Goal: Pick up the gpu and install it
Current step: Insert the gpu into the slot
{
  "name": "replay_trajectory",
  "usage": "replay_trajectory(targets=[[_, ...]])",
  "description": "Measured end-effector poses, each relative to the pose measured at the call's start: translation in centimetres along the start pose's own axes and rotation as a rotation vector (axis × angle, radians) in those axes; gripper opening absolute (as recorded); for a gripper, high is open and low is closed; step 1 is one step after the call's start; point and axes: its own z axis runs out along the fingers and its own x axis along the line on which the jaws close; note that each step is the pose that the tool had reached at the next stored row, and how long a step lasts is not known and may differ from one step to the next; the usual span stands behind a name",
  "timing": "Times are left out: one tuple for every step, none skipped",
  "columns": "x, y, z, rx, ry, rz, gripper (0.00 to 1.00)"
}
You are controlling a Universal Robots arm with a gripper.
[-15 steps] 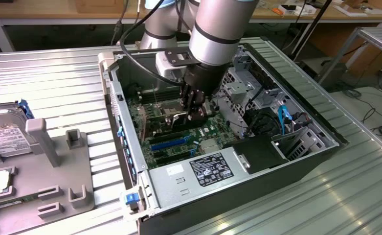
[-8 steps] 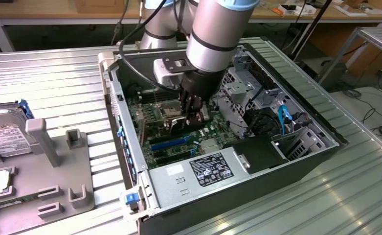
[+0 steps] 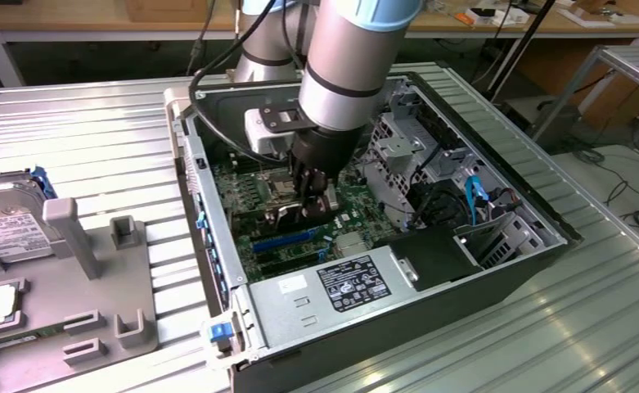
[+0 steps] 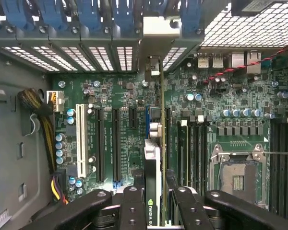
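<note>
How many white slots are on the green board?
1 white slot, between the wires and the black slots; the gpu may hide more.

Way in: the computer case (image 3: pixel 195 196) lies open on top, and the arm (image 3: pixel 347 65) fills the middle of that opening.
Exterior view's right: the drive cage (image 3: pixel 407 151) and blue cables (image 3: pixel 474 196) crowd that side.
Near end: the power supply (image 3: pixel 286 303) blocks it.
Around the card: the gpu (image 4: pixel 153 191) stands edge-on in the jaws. Open black slots (image 4: pixel 115 143) lie on one side, and tight slots (image 4: pixel 192 153) and the CPU socket (image 4: pixel 237 175) on the other.
Bracket end: it is walled by blue latches (image 4: pixel 86 14) and vented covers (image 4: pixel 101 57).
Board edge: a cable bundle (image 4: pixel 38 110) lies beside the white slot (image 4: pixel 80 139), well apart from the card.
Outside: the slatted surface (image 3: pixel 101 131) is open between the case and the grey fixture (image 3: pixel 90 262).
</note>
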Motion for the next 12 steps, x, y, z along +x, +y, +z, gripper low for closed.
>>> replay_trajectory(targets=[[0.0,0.07,0.03,0.0002,-0.0001,0.0,0.27],[0.01,0.18,0.09,0.0017,-0.0003,0.0,0.27],[0.01,0.4,0.14,0.0038,-0.0003,0.0,0.27],[0.0,0.5,0.16,0.0044,-0.0005,0.0,0.27],[0.01,0.63,0.18,0.0046,-0.0003,0.0,0.27],[0.01,0.71,0.2,0.0047,-0.0003,0.0,0.27],[0.02,0.77,0.25,0.0046,-0.0002,0.0,0.27],[0.02,0.78,0.31,0.0046,-0.0004,0.0,0.27],[0.03,0.78,0.35,0.0045,-0.0001,0.0,0.27],[0.03,0.78,0.37,0.0045,-0.0001,0.0,0.27],[0.03,0.78,0.4,0.0046,-0.0004,0.0,0.27],[0.03,0.78,0.4,0.0046,-0.0003,0.0,0.27]])
